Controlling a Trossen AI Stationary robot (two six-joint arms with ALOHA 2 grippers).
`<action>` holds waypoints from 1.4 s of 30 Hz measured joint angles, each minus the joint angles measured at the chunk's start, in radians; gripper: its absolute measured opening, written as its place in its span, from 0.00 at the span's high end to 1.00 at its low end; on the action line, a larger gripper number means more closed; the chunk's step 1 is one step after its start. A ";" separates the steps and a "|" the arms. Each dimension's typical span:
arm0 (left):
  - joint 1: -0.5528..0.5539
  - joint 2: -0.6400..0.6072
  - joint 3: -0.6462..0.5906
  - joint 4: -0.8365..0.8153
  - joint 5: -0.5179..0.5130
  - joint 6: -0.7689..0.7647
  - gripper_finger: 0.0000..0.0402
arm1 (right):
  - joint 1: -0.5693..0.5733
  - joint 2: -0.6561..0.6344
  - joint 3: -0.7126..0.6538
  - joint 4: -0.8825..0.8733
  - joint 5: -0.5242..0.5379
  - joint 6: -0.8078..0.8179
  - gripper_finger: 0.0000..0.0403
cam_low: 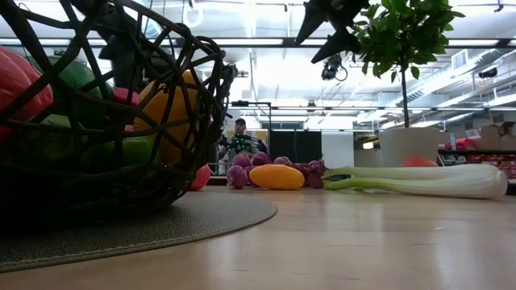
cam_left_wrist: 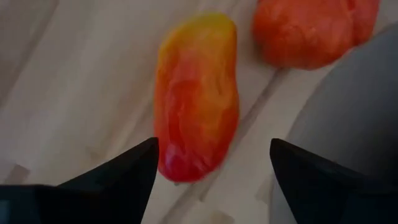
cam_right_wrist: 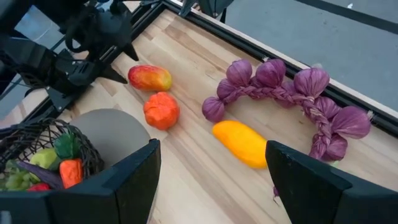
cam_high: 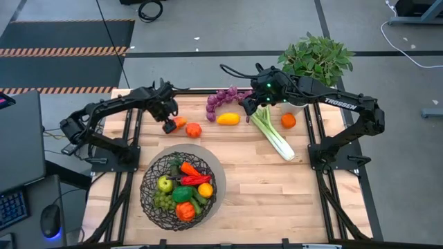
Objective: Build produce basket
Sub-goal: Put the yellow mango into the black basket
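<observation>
a: nearest the low view, basket (cam_low: 105, 121) on its grey mat (cam_high: 208, 155), about half full of produce. what is the step?

b: left claw (cam_left_wrist: 211, 168), jaws wide and empty, hangs over the red-yellow fruit (cam_left_wrist: 198, 93) beside the orange tomato (cam_high: 193, 129). lower squarely, close across its narrow middle.

a: right claw (cam_right_wrist: 211, 171)?

b: open, empty, above the yellow fruit (cam_right_wrist: 241, 143) and purple bunch (cam_right_wrist: 292, 93).

a: surroundings?

b: pale wood counter (cam_high: 277, 187); celery (cam_high: 273, 137), potted plant (cam_high: 315, 59); bright lab hall beyond.

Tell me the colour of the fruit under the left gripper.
Red-orange fading to yellow; the left wrist view shows it best.
</observation>
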 joint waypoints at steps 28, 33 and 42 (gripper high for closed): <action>-0.050 0.114 -0.124 0.189 -0.023 -0.057 0.27 | 0.020 0.000 0.000 0.000 -0.002 0.045 0.27; -0.050 0.110 -0.118 0.174 -0.024 -0.104 0.38 | 0.020 0.000 0.000 0.000 -0.001 0.032 0.27; -0.070 0.063 0.051 0.001 -0.024 -0.189 0.39 | 0.020 0.000 0.000 0.000 -0.001 -0.006 0.27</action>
